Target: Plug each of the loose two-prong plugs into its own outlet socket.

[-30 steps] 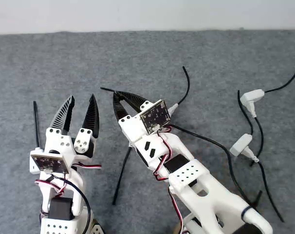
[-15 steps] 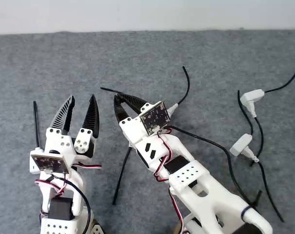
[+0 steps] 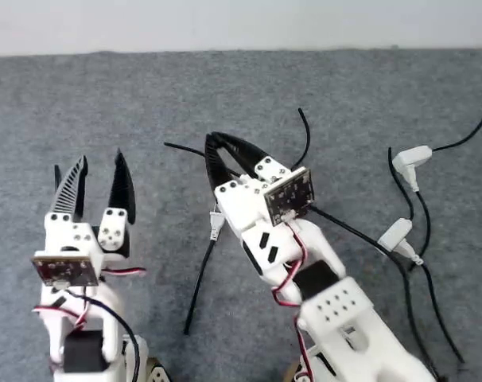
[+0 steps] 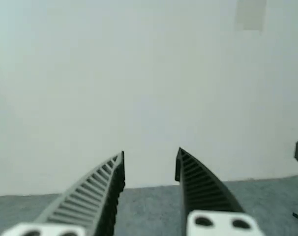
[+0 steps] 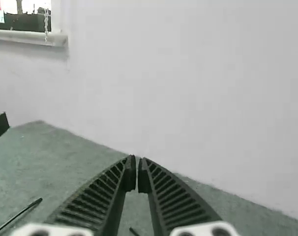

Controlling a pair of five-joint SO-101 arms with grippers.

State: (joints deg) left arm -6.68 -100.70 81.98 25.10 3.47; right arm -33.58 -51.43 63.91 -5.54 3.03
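A small white two-prong plug (image 3: pixel 215 223) lies on the grey mat (image 3: pixel 344 95), its black cable (image 3: pixel 197 286) trailing toward the near edge. It sits just beside my right arm's white wrist. My right gripper (image 3: pixel 212 140) points at the far wall, raised, and is shut with nothing in it; the right wrist view shows its fingertips (image 5: pixel 131 162) touching. My left gripper (image 3: pixel 101 159) stands open and empty to the left; in the left wrist view (image 4: pixel 150 153) it is aimed over the mat's far edge. Two white connectors (image 3: pixel 412 159) (image 3: pixel 394 235) with black leads lie at the right.
Thin black cables (image 3: pixel 306 139) curl over the mat behind and to the right of the right arm. A short black lead end (image 3: pixel 56 177) lies by the left gripper. The far strip of the mat is bare, ending at a white wall (image 3: pixel 241 24).
The right arm has swung to the right, uncovering the small white plug beside it. The left arm has shifted left, still open.
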